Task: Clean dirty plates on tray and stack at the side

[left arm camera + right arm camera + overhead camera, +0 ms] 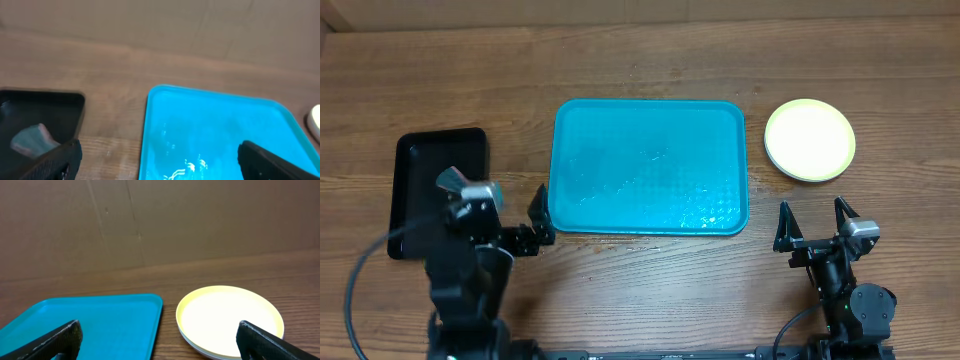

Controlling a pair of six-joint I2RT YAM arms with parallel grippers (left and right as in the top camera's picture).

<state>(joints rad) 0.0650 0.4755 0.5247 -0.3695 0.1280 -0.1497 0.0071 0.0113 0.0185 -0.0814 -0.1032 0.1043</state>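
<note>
The turquoise tray (650,165) lies in the middle of the table with nothing on it; it also shows in the left wrist view (220,135) and the right wrist view (100,325). The plates (809,139) sit in one stack on the table right of the tray, yellow-green on top, a white rim beneath (229,322); the pale blue one is hidden. My left gripper (525,215) is open and empty at the tray's near left corner. My right gripper (813,227) is open and empty, near of the stack.
A black tray (435,190) lies left of the turquoise tray. A pale crumpled wipe (32,140) lies in it.
</note>
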